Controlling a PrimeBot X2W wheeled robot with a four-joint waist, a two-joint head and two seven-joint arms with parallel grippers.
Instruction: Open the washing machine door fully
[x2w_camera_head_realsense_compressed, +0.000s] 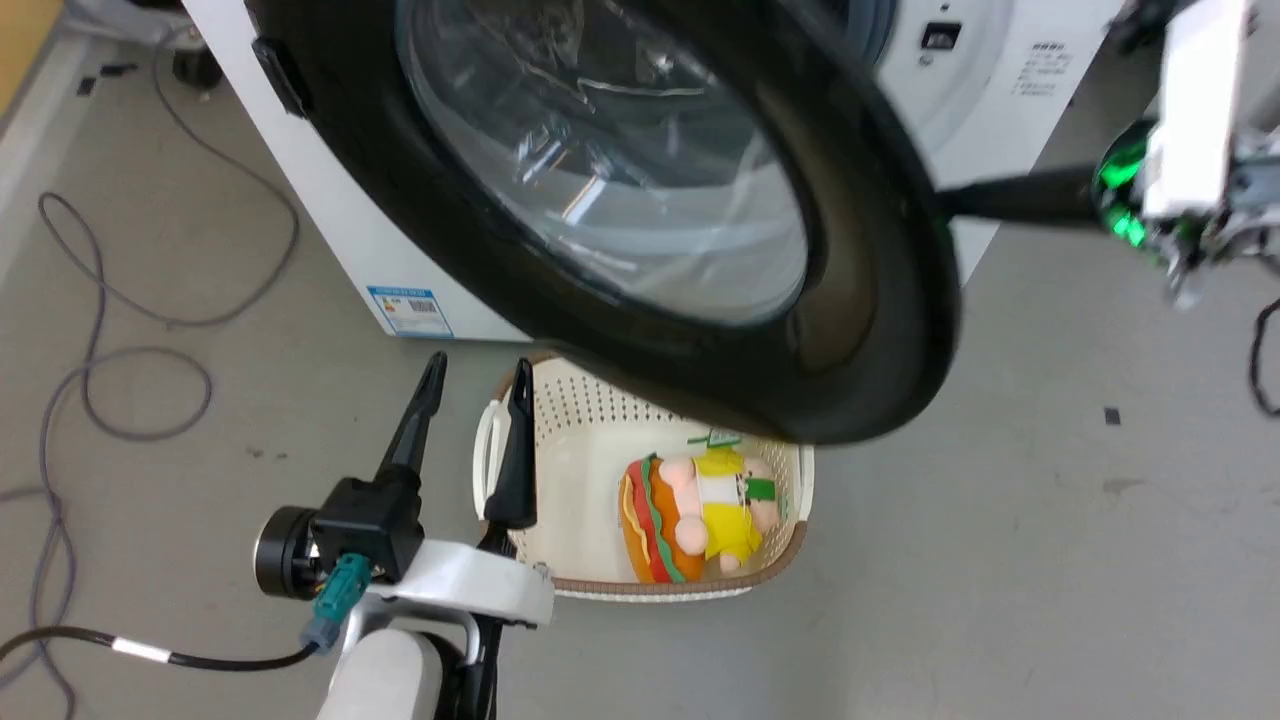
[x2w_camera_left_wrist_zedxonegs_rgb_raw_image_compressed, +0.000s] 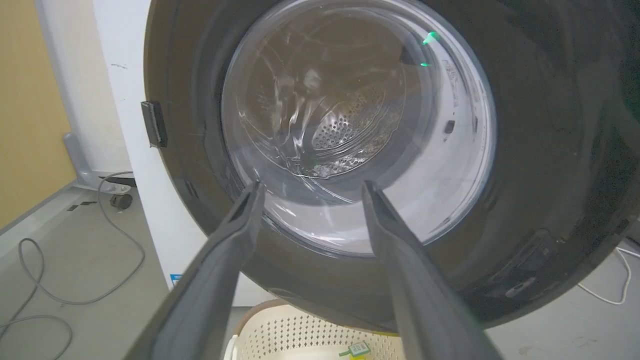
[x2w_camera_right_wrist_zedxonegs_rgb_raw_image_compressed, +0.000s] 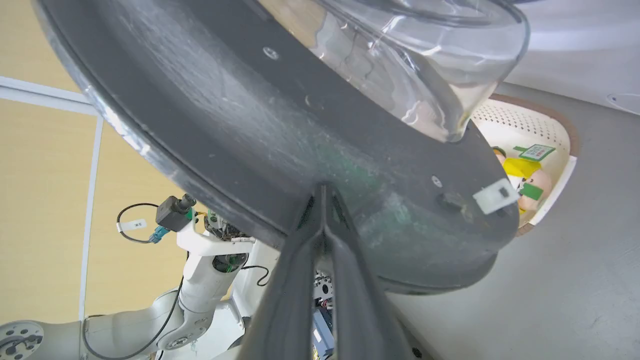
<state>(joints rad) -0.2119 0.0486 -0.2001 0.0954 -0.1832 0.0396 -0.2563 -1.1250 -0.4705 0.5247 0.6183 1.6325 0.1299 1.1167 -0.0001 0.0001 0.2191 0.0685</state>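
The washing machine door (x2w_camera_head_realsense_compressed: 880, 300), a glossy black disc with a bulging glass bowl, stands swung out from the white washing machine (x2w_camera_head_realsense_compressed: 330, 200) and hangs over a basket. My right gripper (x2w_camera_head_realsense_compressed: 950, 200) reaches in from the right behind the door's edge. In the right wrist view its fingers (x2w_camera_right_wrist_zedxonegs_rgb_raw_image_compressed: 320, 215) are shut together, tips against the door's matte black back (x2w_camera_right_wrist_zedxonegs_rgb_raw_image_compressed: 250, 125). My left gripper (x2w_camera_head_realsense_compressed: 475, 378) stands open low in front of the door, holding nothing. The left wrist view has the left gripper (x2w_camera_left_wrist_zedxonegs_rgb_raw_image_compressed: 312, 186) pointing at the door's glass (x2w_camera_left_wrist_zedxonegs_rgb_raw_image_compressed: 350, 100), apart from it.
A cream perforated basket (x2w_camera_head_realsense_compressed: 560, 440) with a plush toy (x2w_camera_head_realsense_compressed: 700, 515) sits on the floor under the door. Grey cables (x2w_camera_head_realsense_compressed: 100, 300) loop on the floor at the left. A blue label sticker (x2w_camera_head_realsense_compressed: 410, 312) marks the machine's lower front. Grey floor stretches to the right.
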